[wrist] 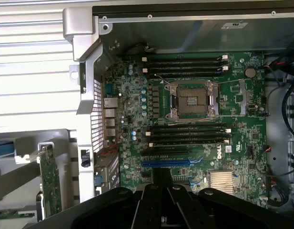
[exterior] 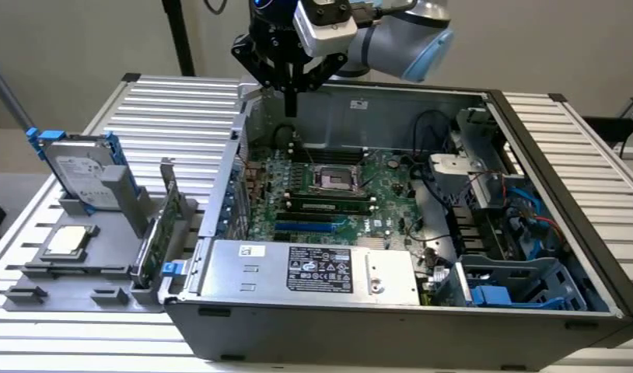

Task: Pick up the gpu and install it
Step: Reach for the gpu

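While one empty gripper [exterior: 292, 109] hangs closed over the computer case [exterior: 400, 326], one gpu [exterior: 155, 241] stands on edge, lengthwise alongside its wall.

The tool [exterior: 292, 102] (pinched closed) hangs over the case [exterior: 400, 330]; gpu [exterior: 159, 231] upright in holder [exterior: 68, 277].

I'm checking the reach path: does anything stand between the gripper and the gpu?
The gripper hangs over the open grey computer case's corner; the gpu, a thin green circuit card, stands on edge in a grey holder outside. The case's perforated metal side wall rises between them; above that wall nothing visible blocks.
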{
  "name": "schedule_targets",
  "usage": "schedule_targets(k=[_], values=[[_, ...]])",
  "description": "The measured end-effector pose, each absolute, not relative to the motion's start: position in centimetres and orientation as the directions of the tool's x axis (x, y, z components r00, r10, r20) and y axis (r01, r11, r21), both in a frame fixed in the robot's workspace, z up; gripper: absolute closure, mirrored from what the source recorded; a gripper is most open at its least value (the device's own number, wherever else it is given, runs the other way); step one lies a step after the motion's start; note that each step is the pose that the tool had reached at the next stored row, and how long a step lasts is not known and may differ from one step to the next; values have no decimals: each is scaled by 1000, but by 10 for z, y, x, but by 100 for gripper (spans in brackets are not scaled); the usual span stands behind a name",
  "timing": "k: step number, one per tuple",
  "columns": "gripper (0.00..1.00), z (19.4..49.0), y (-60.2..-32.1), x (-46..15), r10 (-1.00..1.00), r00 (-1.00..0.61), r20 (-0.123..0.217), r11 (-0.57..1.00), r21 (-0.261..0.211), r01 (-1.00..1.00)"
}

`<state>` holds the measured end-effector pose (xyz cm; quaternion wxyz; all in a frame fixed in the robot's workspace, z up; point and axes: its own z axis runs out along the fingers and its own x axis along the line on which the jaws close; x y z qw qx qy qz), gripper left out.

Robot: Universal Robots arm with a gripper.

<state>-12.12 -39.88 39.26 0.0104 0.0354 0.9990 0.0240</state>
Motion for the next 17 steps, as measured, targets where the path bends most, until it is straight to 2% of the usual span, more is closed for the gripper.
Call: schedule_targets(k=[17], values=[[89,384,-417,-162,71,-997,-11,997,43,71]])
